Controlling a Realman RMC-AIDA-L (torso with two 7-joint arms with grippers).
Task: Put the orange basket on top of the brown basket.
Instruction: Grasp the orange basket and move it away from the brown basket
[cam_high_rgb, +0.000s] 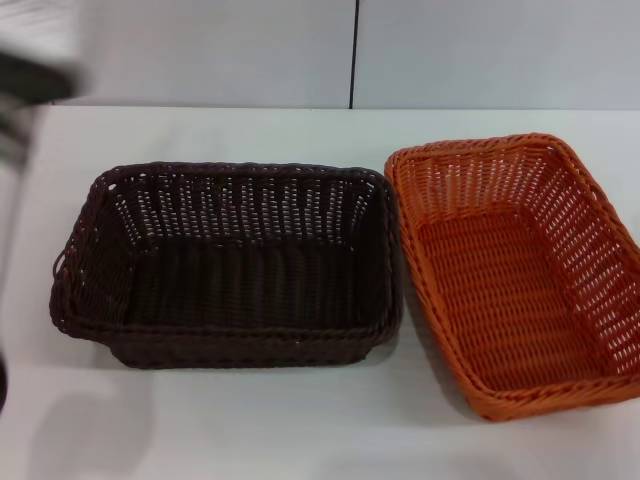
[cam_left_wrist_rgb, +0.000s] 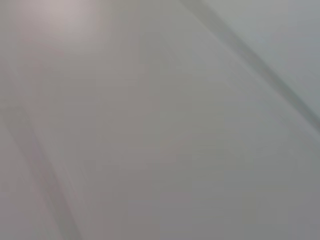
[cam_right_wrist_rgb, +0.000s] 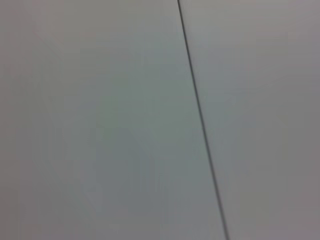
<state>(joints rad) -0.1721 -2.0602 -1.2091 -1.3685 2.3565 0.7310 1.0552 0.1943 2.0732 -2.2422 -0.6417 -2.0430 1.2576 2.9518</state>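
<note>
The brown basket (cam_high_rgb: 230, 265) stands on the white table (cam_high_rgb: 300, 430) at centre left, empty, with its long side across the head view. The orange basket (cam_high_rgb: 515, 270) stands right beside it on the right, also empty, turned slightly, its near corner reaching the picture's right edge. The two rims are almost touching. My left arm shows only as a blurred dark and white shape (cam_high_rgb: 35, 80) at the far left, above and behind the brown basket and apart from both baskets. My right arm is out of the head view. Neither wrist view shows a basket.
A pale wall (cam_high_rgb: 200, 50) with a dark vertical seam (cam_high_rgb: 353, 55) runs behind the table. The right wrist view shows only this wall and the seam (cam_right_wrist_rgb: 200, 120). The left wrist view shows a blurred grey surface (cam_left_wrist_rgb: 160, 120).
</note>
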